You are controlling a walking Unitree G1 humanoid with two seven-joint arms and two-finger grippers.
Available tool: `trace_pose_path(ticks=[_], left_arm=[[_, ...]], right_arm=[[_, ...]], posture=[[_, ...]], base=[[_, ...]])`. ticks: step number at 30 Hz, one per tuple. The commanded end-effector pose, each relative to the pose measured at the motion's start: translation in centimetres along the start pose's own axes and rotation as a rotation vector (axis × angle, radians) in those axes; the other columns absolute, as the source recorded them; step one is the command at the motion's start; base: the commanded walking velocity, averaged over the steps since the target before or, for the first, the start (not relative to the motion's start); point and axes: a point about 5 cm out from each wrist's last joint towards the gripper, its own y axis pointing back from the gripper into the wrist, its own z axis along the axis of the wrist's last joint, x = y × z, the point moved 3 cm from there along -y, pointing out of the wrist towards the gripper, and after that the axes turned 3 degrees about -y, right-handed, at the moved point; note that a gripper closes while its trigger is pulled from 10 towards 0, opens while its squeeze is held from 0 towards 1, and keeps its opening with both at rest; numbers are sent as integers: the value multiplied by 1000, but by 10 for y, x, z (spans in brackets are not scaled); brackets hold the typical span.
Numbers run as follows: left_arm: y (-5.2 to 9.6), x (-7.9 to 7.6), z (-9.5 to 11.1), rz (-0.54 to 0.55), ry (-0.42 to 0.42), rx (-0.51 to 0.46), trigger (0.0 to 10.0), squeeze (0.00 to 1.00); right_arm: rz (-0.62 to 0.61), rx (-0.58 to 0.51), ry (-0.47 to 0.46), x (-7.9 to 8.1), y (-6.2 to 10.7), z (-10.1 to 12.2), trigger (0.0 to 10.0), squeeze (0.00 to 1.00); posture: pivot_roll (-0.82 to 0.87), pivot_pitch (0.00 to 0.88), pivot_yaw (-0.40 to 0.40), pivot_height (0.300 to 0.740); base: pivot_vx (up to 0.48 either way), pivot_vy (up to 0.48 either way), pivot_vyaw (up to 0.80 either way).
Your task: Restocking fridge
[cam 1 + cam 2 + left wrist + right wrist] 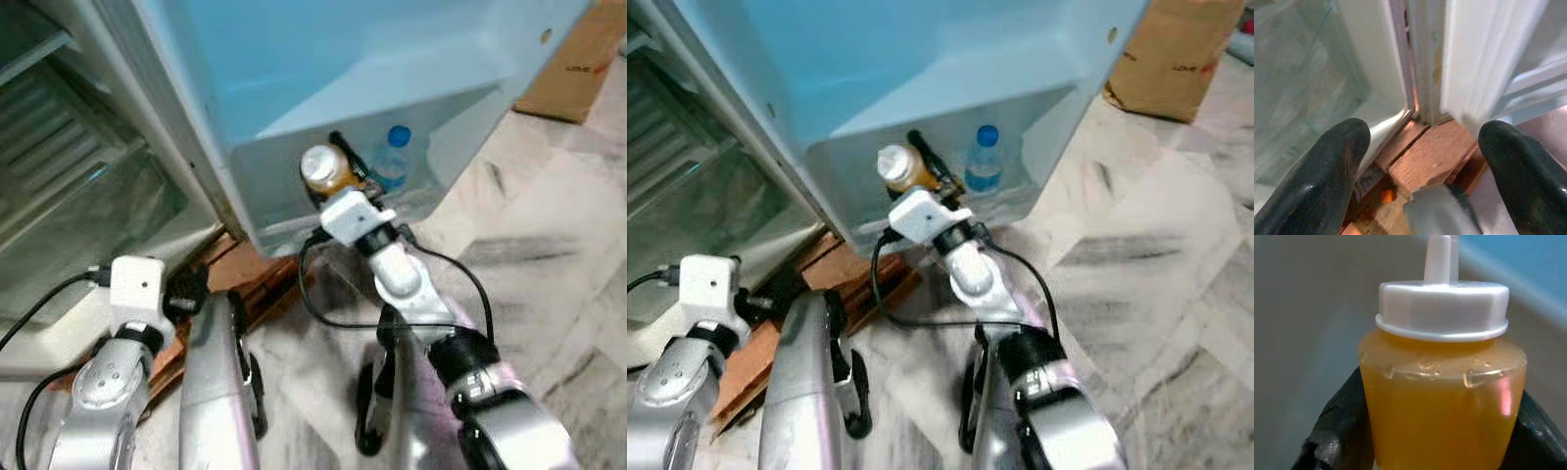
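Water bottle (395, 157) sits upper center in the fridge door shelf (284, 166), beside the honey bottle (324, 170) grasped by the right gripper (338, 186). Left gripper (1420, 161) fingers released, lower left near wooden blocks (1425, 156).

Pale marble floor (549, 264) — cardboard box (578, 59) at far right

Squeeze bottle (1442, 382) of amber-yellow liquid, white screw cap and thin nozzle, upright, clamped between black fingers (1337, 431) of right gripper (338, 186) at the fridge door's lower shelf (284, 230). Just beside it in that shelf, clear water bottle (394, 157) with blue cap, standing upright. Fridge door (323, 59) open, pale blue inner lining facing out; glass shelves and crisper (88, 215) visible in fridge body at left.
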Motion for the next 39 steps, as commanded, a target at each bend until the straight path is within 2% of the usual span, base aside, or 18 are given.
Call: trace_pose_path(ticks=[1,5,7,9,10,12,18,19,21,28,30,31,32,39], left_arm=[[8,1,-3,12,0,25,10000,0],[25,3,-4,30,7,51,10000,0],[28,4,-4,31,6,56,10000,0],[35,5,-6,38,5,69,10000,0],[40,6,-6,42,4,77,10000,0],[41,6,-6,43,3,78,10000,0],[43,8,-5,47,-2,86,10000,0],[44,8,-6,49,-2,89,10000,0],[44,8,-6,48,-2,94,10000,0],[42,8,-6,43,-1,95,10000,0],[40,7,-5,38,1,97,10000,0],[40,7,-5,38,1,97,10000,0],[40,7,-5,36,1,99,10000,0],[39,9,-6,34,1,107,10000,0]], right_arm=[[38,38,29,12,4,-11,10000,0],[83,184,123,17,2,-38,10000,0],[87,198,129,18,2,-41,10000,0],[101,263,130,21,6,-50,10000,0],[115,351,113,25,13,-63,10000,0],[121,388,101,27,18,-68,10000,0],[151,625,-86,42,51,-97,10000,0],[148,670,-127,45,61,-103,10000,0],[139,706,-159,46,68,-107,10000,0],[109,767,-226,43,75,-114,10000,0],[79,842,-289,39,81,-121,10000,0],[79,842,-289,39,81,-121,10000,0],[52,900,-334,36,87,-127,10000,0],[-27,1001,-443,27,97,-137,10000,0]], posture=[[235,393,19,529],[280,428,10,529],[284,431,9,529],[304,445,7,529],[316,455,3,529],[321,457,4,529],[320,463,8,529],[317,458,9,529],[314,454,10,529],[301,451,15,529],[296,444,18,529],[296,444,18,529],[296,444,18,529],[289,440,27,529]], base=[[0,0,0],[0,0,0],[0,0,0],[0,0,0],[0,0,0],[0,0,0],[0,0,0],[0,0,0],[0,0,0],[0,0,0],[0,0,0],[0,0,0],[0,0,0],[0,0,0]])
